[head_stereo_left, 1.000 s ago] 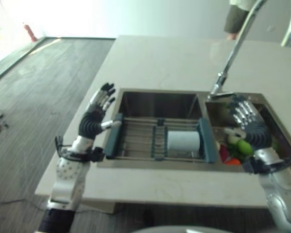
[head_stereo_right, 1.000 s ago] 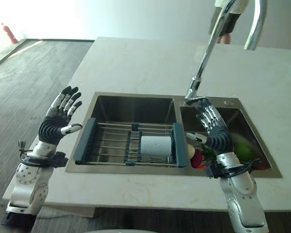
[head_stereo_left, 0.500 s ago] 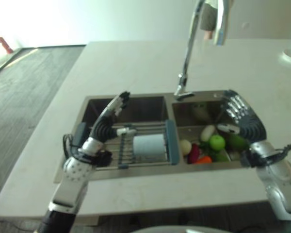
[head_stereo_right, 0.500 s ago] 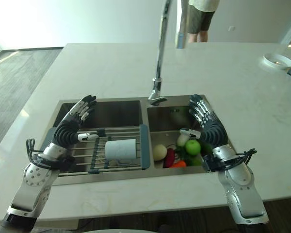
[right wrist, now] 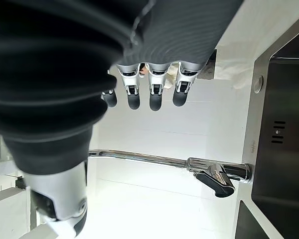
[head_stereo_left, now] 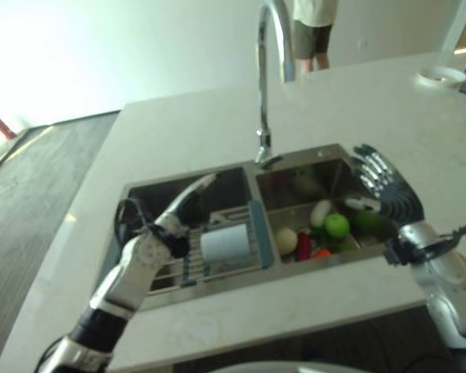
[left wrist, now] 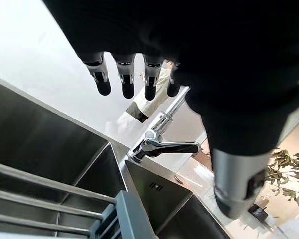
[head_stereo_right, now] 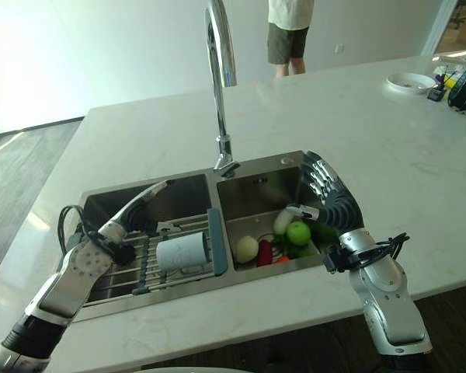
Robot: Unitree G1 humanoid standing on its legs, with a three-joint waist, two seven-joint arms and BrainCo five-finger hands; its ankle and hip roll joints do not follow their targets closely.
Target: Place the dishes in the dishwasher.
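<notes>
Both hands hold nothing, fingers straight and spread: the left hand (head_stereo_right: 144, 200) above the ribbed drying rack (head_stereo_right: 140, 256), the right hand (head_stereo_right: 326, 198) at 3 o'clock over produce. A white cup (head_stereo_right: 182, 252) lies on the rack; the chrome faucet (head_stereo_right: 220, 54) is cut off at 12 o'clock.

A tall chrome faucet (head_stereo_right: 220, 78) rose behind a stainless double sink (head_stereo_right: 252, 183) set in a pale stone countertop (head_stereo_right: 419, 155). In the right basin lay a green apple (head_stereo_right: 298, 232), a pale round fruit (head_stereo_right: 246, 249) and a red vegetable (head_stereo_right: 265, 252). A person in shorts (head_stereo_right: 289, 35) stood beyond the counter, and grey wood-plank flooring (head_stereo_right: 15, 151) ran along the left side.
</notes>
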